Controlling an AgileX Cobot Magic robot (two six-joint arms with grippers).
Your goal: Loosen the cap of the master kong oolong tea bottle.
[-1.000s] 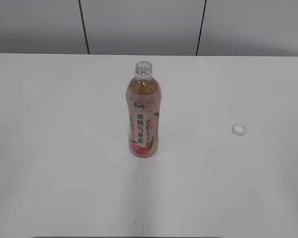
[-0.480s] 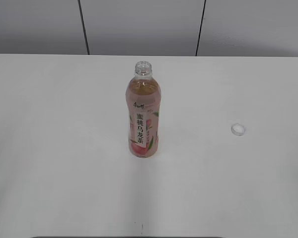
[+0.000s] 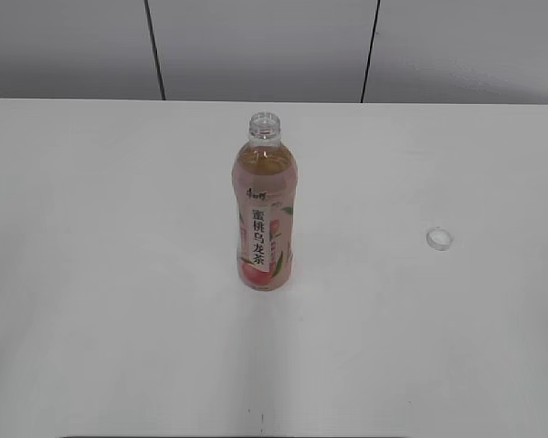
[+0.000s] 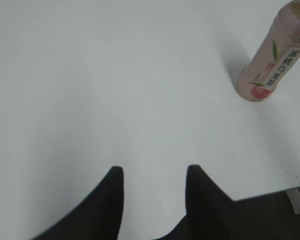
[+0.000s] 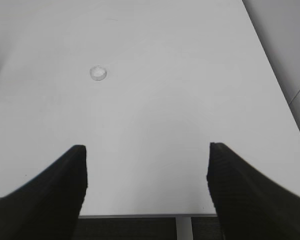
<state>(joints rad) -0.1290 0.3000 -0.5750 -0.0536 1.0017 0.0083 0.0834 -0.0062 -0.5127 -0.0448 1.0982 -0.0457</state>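
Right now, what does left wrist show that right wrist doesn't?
Only the left wrist view shows the lower part of the master kong oolong tea bottle, standing at upper right, with the left gripper and its dark fingers apart and holding nothing. Only the right wrist view shows the cap lying loose on the table, far ahead of the wide-open right gripper. Both show the bare white table and its near edge.

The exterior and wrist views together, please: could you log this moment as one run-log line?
bottle: upright, uncapped | cap: on table, apart | left gripper: open, empty | right gripper: open, empty
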